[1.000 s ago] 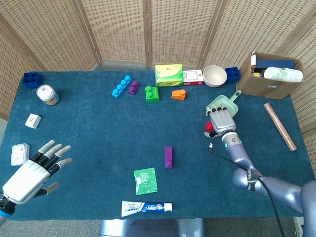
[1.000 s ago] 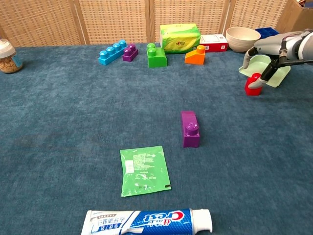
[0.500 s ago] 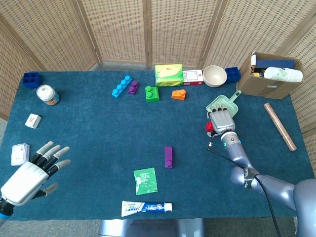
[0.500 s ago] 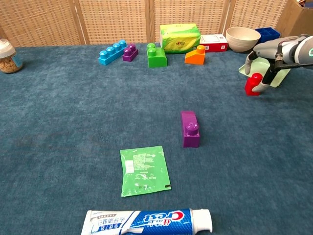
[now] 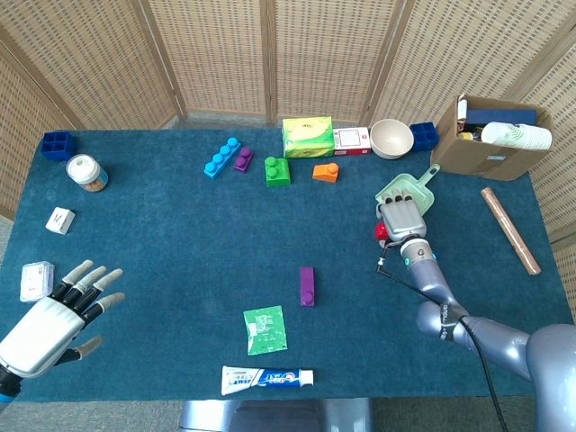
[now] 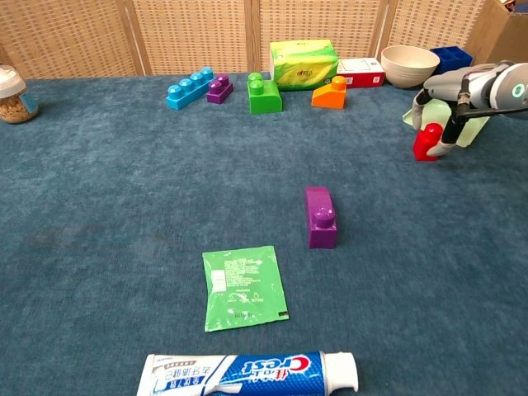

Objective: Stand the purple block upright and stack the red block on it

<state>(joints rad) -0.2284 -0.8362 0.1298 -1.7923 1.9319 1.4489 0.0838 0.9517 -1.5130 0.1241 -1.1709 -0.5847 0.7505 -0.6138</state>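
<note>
While the right hand (image 6: 450, 111) curls over the small red plastic block (image 6: 426, 141), apparently gripping it, the long purple block (image 6: 320, 216) sits upright mid-table, well apart. The left hand (image 5: 56, 310) hovers spread and empty. A loose grip could drop the red block, and stacking cannot succeed if the purple block tips on its side.

The right hand (image 6: 452, 92) has pulled back a little toward the robot, and the red block (image 6: 426, 141) in its fingers still stands upright. The left hand (image 5: 56, 310) has barely moved over the tabletop.
</note>
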